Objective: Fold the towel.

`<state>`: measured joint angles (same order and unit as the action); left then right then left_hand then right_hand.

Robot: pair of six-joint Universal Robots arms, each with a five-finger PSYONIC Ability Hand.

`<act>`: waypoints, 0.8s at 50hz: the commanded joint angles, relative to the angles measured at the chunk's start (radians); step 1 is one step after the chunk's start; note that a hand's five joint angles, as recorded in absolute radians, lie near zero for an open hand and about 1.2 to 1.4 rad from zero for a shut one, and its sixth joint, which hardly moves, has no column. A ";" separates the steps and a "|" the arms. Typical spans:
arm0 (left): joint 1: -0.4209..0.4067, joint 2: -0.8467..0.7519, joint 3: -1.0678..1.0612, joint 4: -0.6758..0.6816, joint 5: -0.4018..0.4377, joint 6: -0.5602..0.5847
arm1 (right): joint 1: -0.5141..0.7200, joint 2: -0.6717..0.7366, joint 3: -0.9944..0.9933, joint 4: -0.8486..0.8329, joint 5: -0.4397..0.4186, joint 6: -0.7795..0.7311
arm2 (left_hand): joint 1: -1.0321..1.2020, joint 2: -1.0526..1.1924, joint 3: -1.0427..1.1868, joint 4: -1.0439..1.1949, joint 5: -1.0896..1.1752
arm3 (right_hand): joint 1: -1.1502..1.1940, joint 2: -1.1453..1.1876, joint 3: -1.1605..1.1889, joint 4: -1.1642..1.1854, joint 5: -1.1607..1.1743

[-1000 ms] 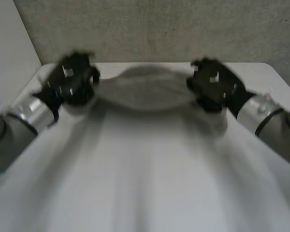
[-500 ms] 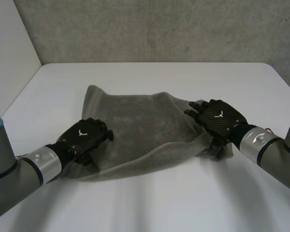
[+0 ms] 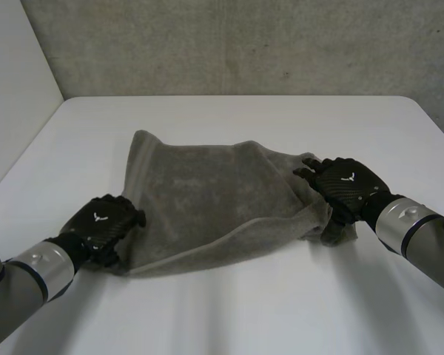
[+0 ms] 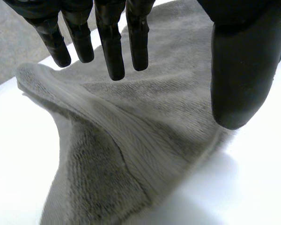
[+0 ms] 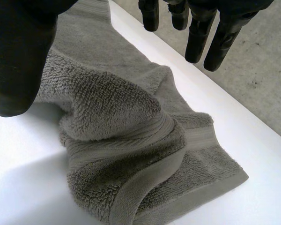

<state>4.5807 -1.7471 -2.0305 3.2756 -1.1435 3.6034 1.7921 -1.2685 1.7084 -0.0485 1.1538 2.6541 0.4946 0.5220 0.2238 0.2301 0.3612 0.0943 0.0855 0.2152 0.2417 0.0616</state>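
Note:
A grey towel point(image 3: 207, 200) lies folded over and rumpled in the middle of the white table point(image 3: 229, 310). My left hand point(image 3: 103, 225) hovers at the towel's near left corner point(image 4: 131, 154) with its fingers point(image 4: 112, 47) straight and its thumb point(image 4: 243, 70) apart, holding nothing. At the towel's right edge is my right hand point(image 3: 348, 185), open above a bunched corner point(image 5: 126, 136), fingers point(image 5: 201, 33) and thumb point(image 5: 18, 56) spread clear of the cloth.
A grey wall point(image 3: 237, 44) rises behind the table's far edge. Bare table surface point(image 3: 81, 133) lies left of the towel and beyond it.
Both hands carried the towel from the far side down onto the table, then let go. Since half a second ago both have drawn back a little towards me.

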 commanded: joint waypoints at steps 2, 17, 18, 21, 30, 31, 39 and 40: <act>-0.003 0.017 -0.050 -0.014 0.001 0.000 | 0.001 0.006 -0.001 -0.001 0.001 -0.003 | 0.051 0.023 -0.049 -0.056 0.010 | -0.094 -0.085 -0.041 -0.067 -0.062; 0.007 -0.018 -0.063 -0.004 -0.002 0.000 | 0.001 0.012 0.004 -0.002 0.000 -0.003 | 0.136 0.108 -0.049 -0.056 0.094 | -0.094 -0.085 -0.041 -0.067 -0.062; 0.007 -0.037 -0.056 -0.002 -0.002 0.001 | 0.001 0.017 0.004 -0.002 0.000 -0.003 | 0.156 0.129 -0.049 -0.056 0.115 | -0.094 -0.085 -0.041 -0.067 -0.062; 0.009 -0.069 -0.042 0.009 -0.005 0.001 | 0.001 0.021 0.005 -0.002 0.001 -0.003 | 0.212 0.184 -0.049 -0.056 0.171 | -0.094 -0.085 -0.041 -0.067 -0.062; 0.007 -0.118 -0.019 0.022 -0.028 0.001 | 0.003 0.026 0.007 -0.002 0.000 -0.003 | 0.547 0.519 -0.049 -0.056 0.506 | -0.080 -0.071 -0.041 -0.067 -0.062; 0.007 -0.127 -0.017 0.022 -0.028 0.001 | 0.003 0.026 0.007 -0.002 0.000 -0.003 | 0.602 0.575 -0.049 -0.056 0.561 | -0.080 -0.071 -0.041 -0.067 -0.062; 0.001 -0.157 0.004 0.013 -0.030 0.000 | 0.013 0.074 -0.013 0.002 -0.003 0.009 | 0.901 0.874 -0.049 -0.056 0.860 | 0.017 0.026 -0.041 -0.067 -0.062; 0.001 -0.157 0.004 0.013 -0.030 0.000 | 0.016 0.083 -0.018 0.004 -0.003 0.010 | 0.902 0.874 -0.049 -0.056 0.861 | 0.142 0.151 -0.041 -0.067 0.000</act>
<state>4.5849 -1.8932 -2.0382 3.2968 -1.1739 3.6048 1.7980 -1.2226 1.7068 -0.0493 1.1504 2.6573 1.1670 1.2912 0.2238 0.2300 1.1321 0.0969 0.0880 0.2152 0.2417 0.0616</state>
